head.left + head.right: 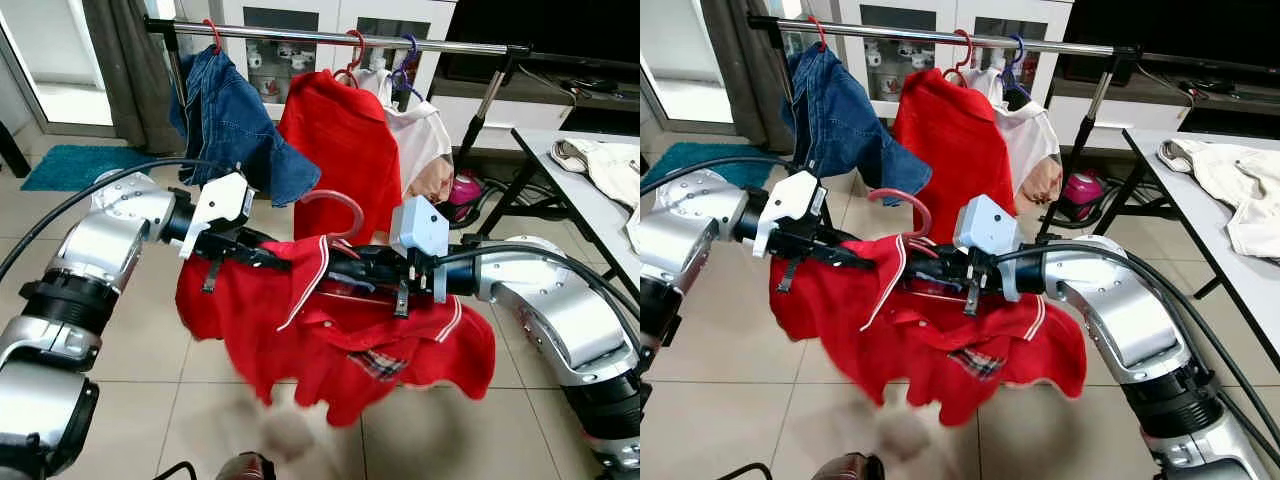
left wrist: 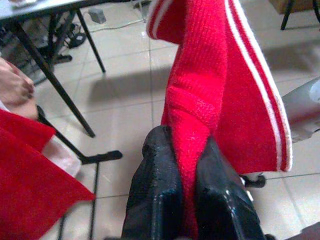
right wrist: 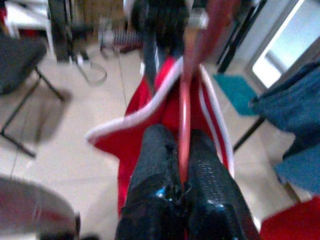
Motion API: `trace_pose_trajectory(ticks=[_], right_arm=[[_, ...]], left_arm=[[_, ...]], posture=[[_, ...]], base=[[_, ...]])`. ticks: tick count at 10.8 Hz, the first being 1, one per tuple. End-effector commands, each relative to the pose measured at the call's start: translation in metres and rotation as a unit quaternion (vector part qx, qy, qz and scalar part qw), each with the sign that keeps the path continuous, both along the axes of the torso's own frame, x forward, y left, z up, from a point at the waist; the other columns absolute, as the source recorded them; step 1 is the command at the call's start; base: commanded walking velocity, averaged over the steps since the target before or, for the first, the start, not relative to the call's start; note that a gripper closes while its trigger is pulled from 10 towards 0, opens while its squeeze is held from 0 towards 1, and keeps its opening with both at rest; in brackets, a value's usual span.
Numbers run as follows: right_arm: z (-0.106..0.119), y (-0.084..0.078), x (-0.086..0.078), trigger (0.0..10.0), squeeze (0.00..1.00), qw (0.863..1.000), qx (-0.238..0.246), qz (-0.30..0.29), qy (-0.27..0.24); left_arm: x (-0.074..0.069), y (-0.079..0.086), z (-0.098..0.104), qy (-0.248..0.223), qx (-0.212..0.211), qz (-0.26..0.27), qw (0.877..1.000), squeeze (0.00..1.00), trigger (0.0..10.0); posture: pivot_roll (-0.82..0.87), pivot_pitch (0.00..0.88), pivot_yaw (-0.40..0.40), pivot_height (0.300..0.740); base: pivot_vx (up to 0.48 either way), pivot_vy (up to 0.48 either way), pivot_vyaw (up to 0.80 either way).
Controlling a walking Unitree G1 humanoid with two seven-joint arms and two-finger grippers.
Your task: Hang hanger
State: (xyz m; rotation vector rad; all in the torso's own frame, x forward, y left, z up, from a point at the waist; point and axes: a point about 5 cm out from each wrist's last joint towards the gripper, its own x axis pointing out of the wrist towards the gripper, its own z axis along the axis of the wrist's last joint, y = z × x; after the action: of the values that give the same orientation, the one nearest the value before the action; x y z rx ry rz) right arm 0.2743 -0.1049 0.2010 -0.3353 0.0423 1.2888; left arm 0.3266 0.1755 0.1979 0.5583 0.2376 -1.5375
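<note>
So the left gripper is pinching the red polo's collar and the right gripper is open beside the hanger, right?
Not quite. The right gripper is shut on the red hanger, as the right wrist view shows. The left gripper does pinch the red polo's collar.

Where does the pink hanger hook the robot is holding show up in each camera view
Left eye view: hanger hook curves up at centre, above the red polo shirt.
Right eye view: just left of centre, same arch.
Left wrist view: I cannot make it out; left gripper pinches red collar.
Right wrist view: hanger's thin stem rises between right gripper fingers.
Shared landmark: white-striped collar.
</note>
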Motion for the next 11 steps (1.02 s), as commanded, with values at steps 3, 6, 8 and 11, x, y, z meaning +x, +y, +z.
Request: trace_pose_trajectory(ticks=[3, 6, 8, 11], right_arm=[[0.019, -0.016, 0.003, 10.0, 1.0, 0.996, 0.044, -0.078, -0.028], [-0.004, -0.042, 0.006, 10.0, 1.0, 0.967, 0.034, -0.25, 0.045], [-0.034, -0.044, 0.012, 10.0, 1.0, 0.936, 0.01, -0.339, 0.093], [-0.053, -0.046, 0.026, 10.0, 0.0, 0.882, 0.01, -0.458, 0.11]], left_arm=[[0.006, 0.009, -0.016, -0.017, 0.006, 0.099, 0.995, 0.0, 0.0], [0.01, 0.007, -0.022, -0.038, -0.035, 0.171, 0.984, 0.0, 0.0], [0.01, 0.003, -0.022, -0.041, -0.04, 0.175, 0.983, 0.0, 0.0], [0.009, 0.002, -0.023, -0.047, -0.037, 0.182, 0.981, 0.0, 0.0]], posture=[[-0.08, 0.0, -0.029, 0.74], [-0.08, 0.0, -0.032, 0.74], [-0.08, 0.0, -0.03, 0.74], [-0.08, 0.0, -0.03, 0.74]], base=[[0.0, 0.0, 0.0], [0.0, 0.0, 0.0], [0.0, 0.0, 0.0], [0.0, 0.0, 0.0]])
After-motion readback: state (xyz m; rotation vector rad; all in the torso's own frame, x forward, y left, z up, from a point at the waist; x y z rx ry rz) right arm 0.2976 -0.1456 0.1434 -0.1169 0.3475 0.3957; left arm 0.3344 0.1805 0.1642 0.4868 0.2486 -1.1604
